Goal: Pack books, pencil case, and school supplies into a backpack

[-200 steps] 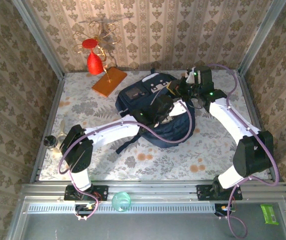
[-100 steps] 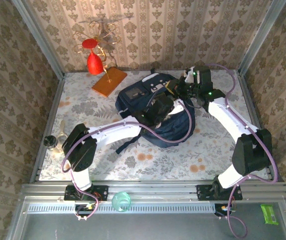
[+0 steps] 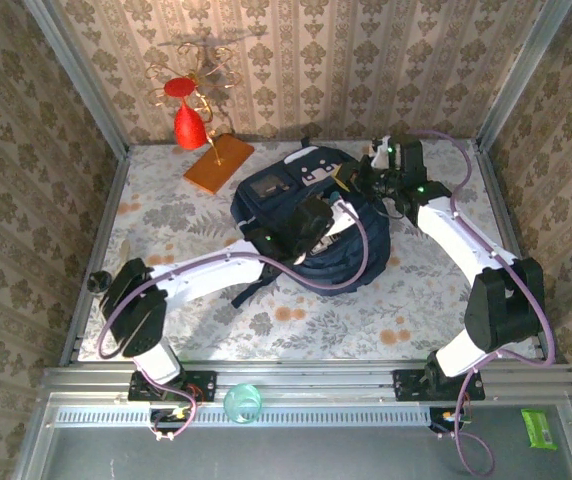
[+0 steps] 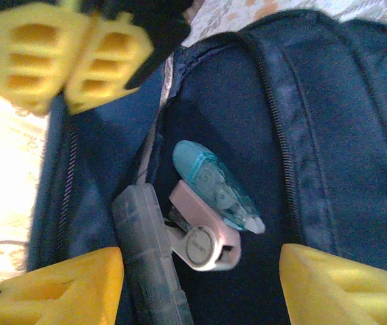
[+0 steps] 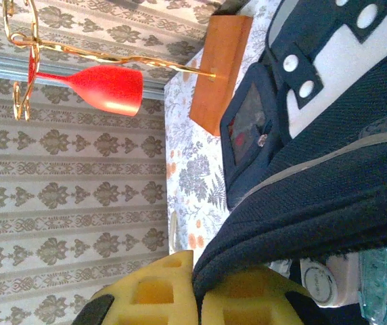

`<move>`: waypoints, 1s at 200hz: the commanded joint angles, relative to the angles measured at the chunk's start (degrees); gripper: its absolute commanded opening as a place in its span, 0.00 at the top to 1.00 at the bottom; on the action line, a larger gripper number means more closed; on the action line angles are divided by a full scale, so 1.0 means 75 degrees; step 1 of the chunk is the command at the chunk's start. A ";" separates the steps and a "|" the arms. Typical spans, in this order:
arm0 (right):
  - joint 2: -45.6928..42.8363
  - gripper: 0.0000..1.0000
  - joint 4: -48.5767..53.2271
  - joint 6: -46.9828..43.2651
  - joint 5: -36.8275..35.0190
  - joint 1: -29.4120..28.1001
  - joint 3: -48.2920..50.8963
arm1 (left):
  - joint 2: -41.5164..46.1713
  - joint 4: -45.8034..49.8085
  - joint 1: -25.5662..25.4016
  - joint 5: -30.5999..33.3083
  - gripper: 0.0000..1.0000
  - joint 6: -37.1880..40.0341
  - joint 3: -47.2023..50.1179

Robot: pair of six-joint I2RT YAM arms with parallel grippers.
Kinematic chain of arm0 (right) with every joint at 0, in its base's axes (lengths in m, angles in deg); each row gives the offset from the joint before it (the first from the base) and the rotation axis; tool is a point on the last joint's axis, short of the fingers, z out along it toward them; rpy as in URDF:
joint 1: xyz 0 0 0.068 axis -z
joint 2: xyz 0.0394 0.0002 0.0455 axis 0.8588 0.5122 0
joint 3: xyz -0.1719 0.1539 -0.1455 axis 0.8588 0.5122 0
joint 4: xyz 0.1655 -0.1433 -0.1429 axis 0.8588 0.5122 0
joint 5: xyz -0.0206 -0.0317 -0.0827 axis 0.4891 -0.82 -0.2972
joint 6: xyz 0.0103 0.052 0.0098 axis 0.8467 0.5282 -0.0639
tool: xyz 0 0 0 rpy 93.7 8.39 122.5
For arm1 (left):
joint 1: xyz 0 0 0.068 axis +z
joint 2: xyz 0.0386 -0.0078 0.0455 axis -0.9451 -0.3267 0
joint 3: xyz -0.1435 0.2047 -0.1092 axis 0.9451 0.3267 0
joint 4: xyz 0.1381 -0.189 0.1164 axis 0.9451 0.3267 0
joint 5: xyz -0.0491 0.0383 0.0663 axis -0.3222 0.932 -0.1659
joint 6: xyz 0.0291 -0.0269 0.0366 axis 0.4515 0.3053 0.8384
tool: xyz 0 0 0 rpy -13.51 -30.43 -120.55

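I see my left pincer [image 4: 200,284] spread wide and empty over slick translucent supplies [image 4: 214,186] inside the soft navy woven backpack [image 4: 329,135], whose rim my right pincer [image 5: 195,294] pinches tight.

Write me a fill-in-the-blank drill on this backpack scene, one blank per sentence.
1. The right gripper is ___ on the backpack's edge.
2. The left gripper hangs ___ over a teal dispenser.
3. Beside that dispenser lies a ___ piece with a round disc.
4. The flat slab beside the backpack is ___.
Missing words: shut; open; pink; orange.
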 commanded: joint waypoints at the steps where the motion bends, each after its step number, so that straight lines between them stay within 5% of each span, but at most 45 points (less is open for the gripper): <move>1: -0.0369 0.93 -0.0415 -0.0295 0.0029 0.0132 0.0288 | 0.0647 0.0540 0.0063 -0.1209 0.38 -0.0991 0.0299; 56: -0.1118 0.90 0.0290 -0.1098 -0.0637 0.0302 0.1719 | 0.2198 0.0074 0.0580 -0.5393 0.37 -0.2287 0.1930; 103: -0.1732 0.73 0.1011 -0.2082 -0.0926 0.0345 0.2353 | 0.2560 -0.0137 0.2304 -0.4773 0.35 -0.5650 0.2348; 127: -0.2036 0.62 0.1697 -0.2805 -0.1091 0.0321 0.2321 | 0.1946 0.0094 0.3354 -0.5238 0.34 -0.7134 0.2068; 165: -0.2264 0.55 0.1477 -0.2693 -0.0944 0.0203 0.2751 | 0.0412 0.0172 0.3710 -0.6312 0.33 -0.7299 0.0935; 200: -0.2183 0.54 0.1180 -0.2576 -0.0979 0.0135 0.2751 | -0.0629 0.0727 0.3744 -0.6144 0.37 -0.6950 0.0063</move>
